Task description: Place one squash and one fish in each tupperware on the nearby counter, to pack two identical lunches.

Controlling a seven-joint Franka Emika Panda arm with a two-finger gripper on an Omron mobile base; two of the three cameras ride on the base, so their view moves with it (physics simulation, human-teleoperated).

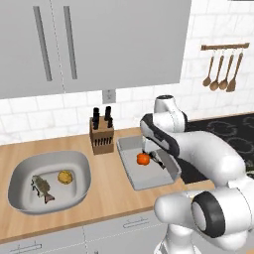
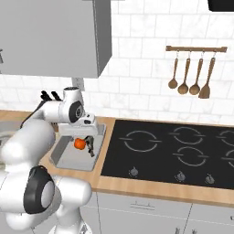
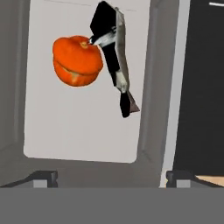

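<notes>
Sharing tray (image 1: 141, 181): squash (image 1: 143, 158), fish (image 1: 158, 159)

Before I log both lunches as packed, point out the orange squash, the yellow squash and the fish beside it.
orange squash (image 3: 78, 60), hand view, its top.
yellow squash (image 1: 65, 176), left base view, its middle.
fish (image 1: 41, 187), left base view, its body.

Matt grey plastic tray (image 3: 83, 131), glossy black cooktop (image 2: 173, 151), smooth wooden counter (image 1: 106, 191), wooden knife block (image 1: 101, 138).
</notes>
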